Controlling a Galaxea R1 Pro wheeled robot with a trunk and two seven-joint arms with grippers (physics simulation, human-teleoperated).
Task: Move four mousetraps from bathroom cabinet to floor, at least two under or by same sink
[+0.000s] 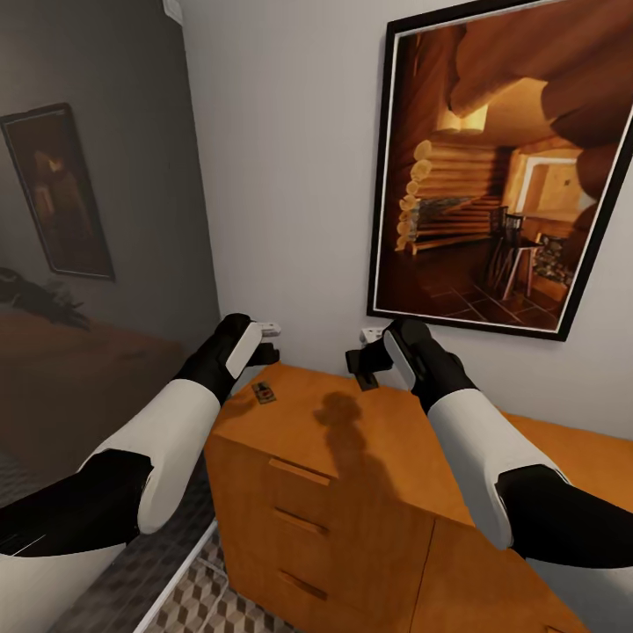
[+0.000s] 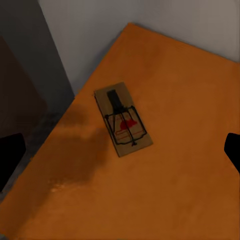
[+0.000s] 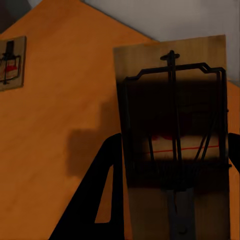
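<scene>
One mousetrap (image 2: 122,118) lies flat on the top of the cabinet (image 1: 369,457), near its left back corner, a small brown board with dark wire and a red mark on it. In the head view it is the little dark patch (image 1: 263,392) just below and in front of the left gripper (image 1: 264,348), which hangs above it without touching. That gripper's fingertips show at opposite edges of the left wrist view, well apart, with nothing between them (so it is spread wide and empty).

A second mousetrap (image 3: 172,135) sits between the fingers of the right gripper (image 1: 362,365), held up off the cabinet top; the jaws are closed against its sides, and the board stands close before the right wrist camera. Beyond it, in that same view, the first trap (image 3: 11,63) lies on the wood, well apart.

Behind the cabinet is a pale wall with a large framed picture (image 1: 501,167) of a log interior. Patterned floor tiles (image 1: 202,607) show at the cabinet's left foot.
</scene>
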